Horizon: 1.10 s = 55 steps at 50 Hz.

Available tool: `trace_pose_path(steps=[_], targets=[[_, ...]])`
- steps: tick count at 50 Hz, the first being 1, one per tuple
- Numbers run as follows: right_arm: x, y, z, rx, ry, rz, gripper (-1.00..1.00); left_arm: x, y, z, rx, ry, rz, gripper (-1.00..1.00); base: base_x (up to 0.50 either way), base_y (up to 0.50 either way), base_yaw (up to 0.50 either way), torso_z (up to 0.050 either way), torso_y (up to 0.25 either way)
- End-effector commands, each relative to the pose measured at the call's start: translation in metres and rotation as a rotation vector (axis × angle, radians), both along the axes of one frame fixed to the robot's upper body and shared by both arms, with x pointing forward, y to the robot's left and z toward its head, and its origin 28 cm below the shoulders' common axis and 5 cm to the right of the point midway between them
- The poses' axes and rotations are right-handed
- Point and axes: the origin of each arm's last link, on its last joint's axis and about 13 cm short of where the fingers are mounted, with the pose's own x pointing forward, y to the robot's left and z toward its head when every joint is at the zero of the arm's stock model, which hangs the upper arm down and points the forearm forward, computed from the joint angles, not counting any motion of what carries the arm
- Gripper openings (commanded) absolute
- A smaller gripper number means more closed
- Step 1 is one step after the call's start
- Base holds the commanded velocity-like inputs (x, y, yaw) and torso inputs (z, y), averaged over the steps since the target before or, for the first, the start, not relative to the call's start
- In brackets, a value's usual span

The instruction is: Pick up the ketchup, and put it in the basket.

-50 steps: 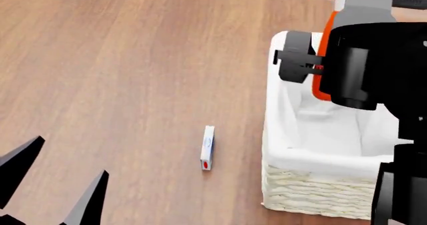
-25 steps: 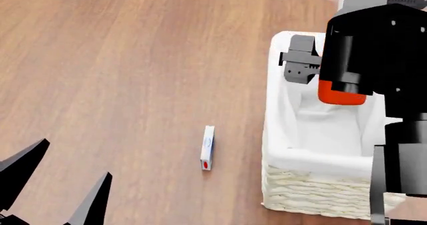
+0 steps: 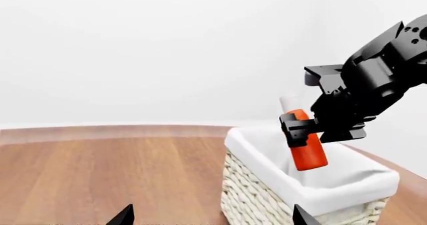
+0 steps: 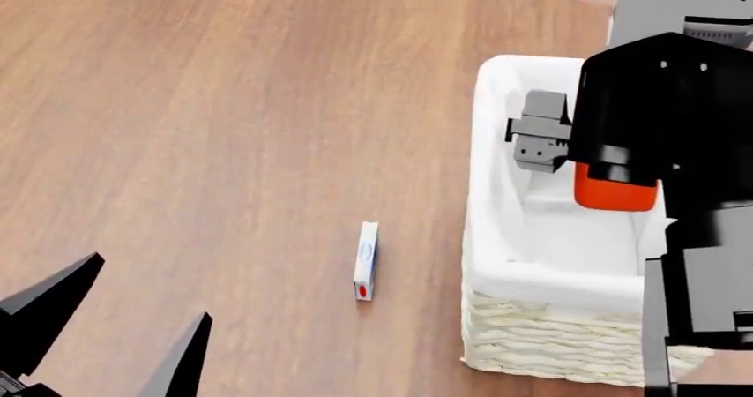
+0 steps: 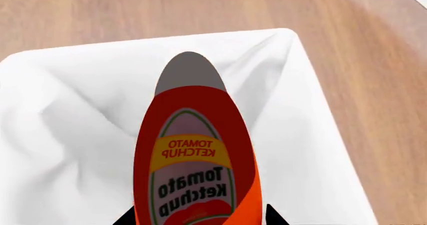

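My jaws on the right gripper were clamped across the ketchup, holding it tilted over the basket at the right of the left wrist frame, white cap uppermost and angled away, its orange-red base hanging just inside the line of the white liner. My left gripper sat idle in the lower left of the head frame, fingers spread apart and holding nothing, well apart from the basket.

In the head frame the bottle's base showed beneath my black wrist at the upper right, above the liner's hollow rather than its rim. In the right wrist frame the label filled the centre, with crumpled cloth behind it and wooden floor beyond at the top and right.

The risk, as I judged it, lay in the tilt: let go from this height, the bottle might land on its edge, topple against the wall, or catch the folded liner. A small white box lay on the wooden floor left of the basket, clear of the drop.
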Motion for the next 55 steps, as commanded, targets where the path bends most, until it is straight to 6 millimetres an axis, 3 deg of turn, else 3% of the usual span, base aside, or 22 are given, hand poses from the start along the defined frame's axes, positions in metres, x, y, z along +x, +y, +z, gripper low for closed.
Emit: trace_pose_path(steps=[1,55], targets=[[0.003,-0.004,-0.006,-0.004,0.002,-0.002,-1.00,0.001,-0.002,-0.003,0.007,0.008,-0.011,1.00,0.00,0.00,0.00,0.000,0.000],[0.014,-0.011,-0.036,-0.041,0.026,-0.018,-1.00,0.002,-0.003,-0.007,0.010,0.023,-0.012,1.00,0.00,0.00,0.00,0.000,0.000]])
